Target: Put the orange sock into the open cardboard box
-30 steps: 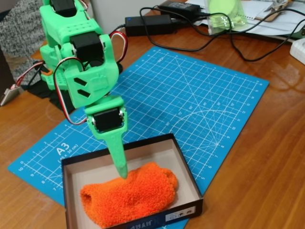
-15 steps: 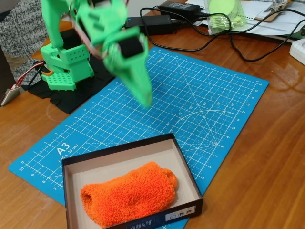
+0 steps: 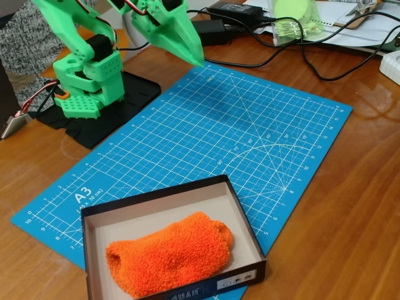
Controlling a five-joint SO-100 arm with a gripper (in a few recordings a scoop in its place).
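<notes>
At the left edge of the bench the green arm's base [image 3: 87, 81] sits on a black pad, set back from the work so its reach covers the blue cutting mat [image 3: 250, 131]. From there the arm folds upward, and the hand [image 3: 187, 47] hangs high over the mat's far left corner, its pointed fingers drawn together to a single tip with no gap showing between them and nothing in their grip. Held up and away like that, it is well apart from the box and casts only a faint shadow on the mat; my reading is that it has nothing left to carry.

Nearer the front edge, toward the middle, the open cardboard box [image 3: 247, 234] rests partly on the mat's near edge, its black walls turned a little askew and a white label on the front wall. The orange sock [image 3: 169, 256] lies flat inside it, along the front wall, wholly within the rim, with bare pale floor behind it. Judged from this, the task looks complete.

Along the far right edge, black cables and a power brick [image 3: 197, 31] lie clear of the mat.
</notes>
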